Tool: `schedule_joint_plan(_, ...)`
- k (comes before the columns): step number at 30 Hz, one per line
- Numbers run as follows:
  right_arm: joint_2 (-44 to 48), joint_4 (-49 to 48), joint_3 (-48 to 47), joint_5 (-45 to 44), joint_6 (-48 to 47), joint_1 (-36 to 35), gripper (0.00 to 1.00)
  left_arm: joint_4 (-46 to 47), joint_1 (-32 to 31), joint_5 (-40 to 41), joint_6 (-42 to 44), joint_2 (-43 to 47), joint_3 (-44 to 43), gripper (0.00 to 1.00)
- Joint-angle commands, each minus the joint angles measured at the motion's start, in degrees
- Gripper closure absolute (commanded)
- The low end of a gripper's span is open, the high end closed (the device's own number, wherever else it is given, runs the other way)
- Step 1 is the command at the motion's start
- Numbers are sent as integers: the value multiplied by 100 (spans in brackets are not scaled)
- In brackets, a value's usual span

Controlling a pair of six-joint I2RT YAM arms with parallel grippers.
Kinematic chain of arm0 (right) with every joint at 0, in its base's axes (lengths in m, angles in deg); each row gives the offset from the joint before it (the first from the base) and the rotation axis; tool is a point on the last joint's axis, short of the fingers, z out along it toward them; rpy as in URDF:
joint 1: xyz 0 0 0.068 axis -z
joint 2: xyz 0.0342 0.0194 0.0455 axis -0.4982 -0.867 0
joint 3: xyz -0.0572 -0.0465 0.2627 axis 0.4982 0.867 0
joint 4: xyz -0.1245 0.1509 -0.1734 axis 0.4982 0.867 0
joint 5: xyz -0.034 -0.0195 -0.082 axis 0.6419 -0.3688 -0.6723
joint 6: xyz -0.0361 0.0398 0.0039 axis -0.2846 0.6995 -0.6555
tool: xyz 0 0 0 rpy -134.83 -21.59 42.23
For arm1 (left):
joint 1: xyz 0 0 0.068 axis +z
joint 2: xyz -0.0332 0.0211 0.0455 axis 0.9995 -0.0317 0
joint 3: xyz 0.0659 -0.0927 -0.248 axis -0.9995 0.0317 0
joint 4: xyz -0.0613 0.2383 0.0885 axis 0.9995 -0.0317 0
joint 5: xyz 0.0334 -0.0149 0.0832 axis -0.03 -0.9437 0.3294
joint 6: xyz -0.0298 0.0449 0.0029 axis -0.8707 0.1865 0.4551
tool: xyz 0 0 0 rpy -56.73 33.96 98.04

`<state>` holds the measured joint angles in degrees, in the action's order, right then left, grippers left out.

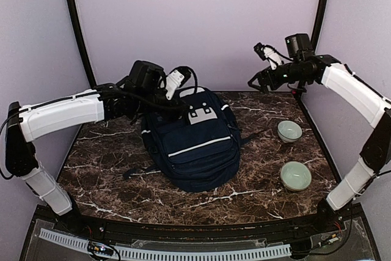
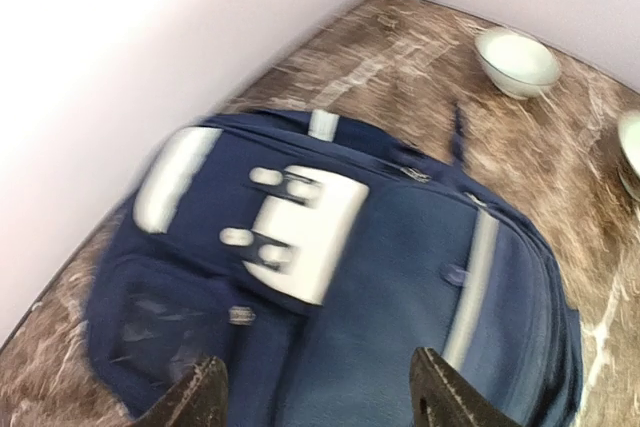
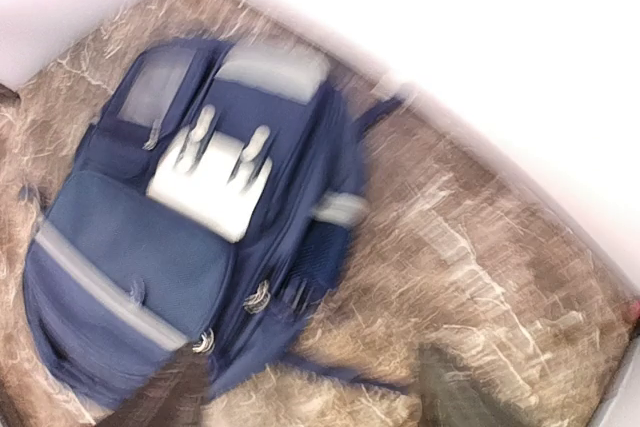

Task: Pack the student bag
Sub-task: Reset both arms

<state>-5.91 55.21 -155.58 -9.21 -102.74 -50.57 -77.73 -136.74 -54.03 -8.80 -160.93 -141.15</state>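
The student bag [image 1: 194, 142] is a navy backpack with a white stripe and a white buckle patch. It lies flat in the middle of the table with its top toward the back wall. My left gripper [image 1: 179, 106] hovers over the bag's top left part. In the left wrist view it [image 2: 320, 399] is open and empty, with the bag [image 2: 400, 287] below it. My right gripper [image 1: 254, 82] is raised at the back right, away from the bag. In the blurred right wrist view it [image 3: 315, 399] is open and empty, and the bag [image 3: 120, 247] lies to its left.
Two pale green bowls stand right of the bag, one farther back [image 1: 289, 131] and one nearer [image 1: 295, 176]. The far bowl also shows in the left wrist view [image 2: 517, 60]. Lilac walls close in the marble table [image 1: 110, 151] on the back and both sides.
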Motion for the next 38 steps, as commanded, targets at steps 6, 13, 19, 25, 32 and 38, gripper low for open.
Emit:
schedule_joint_plan(6, 1232, -1332, 969, -367, 1363, 1065, 0, 757, 161, 2391, 35, 840, 271, 1)
schedule_joint_plan(13, 1802, -2312, 1607, -1199, 2003, 1161, 0, 1558, 354, 3682, -402, 1326, 987, 1)
schedule_joint_plan(19, 1883, -2397, 1821, -1104, 1886, 1179, 0, 1636, 719, 3623, -1066, 1737, 1444, 1)
schedule_joint_plan(25, 1928, -2398, 1928, -941, 1851, 1277, 0, 2060, 738, 3761, -868, 1952, 1920, 1)
schedule_joint_plan(32, 1870, -2436, 1991, -609, 1839, 1295, 0, 1908, 736, 3553, -919, 1812, 1889, 1)
schedule_joint_plan(38, 1920, -2434, 2034, -627, 1807, 1312, 0, 1849, 739, 3501, -946, 1716, 1850, 1)
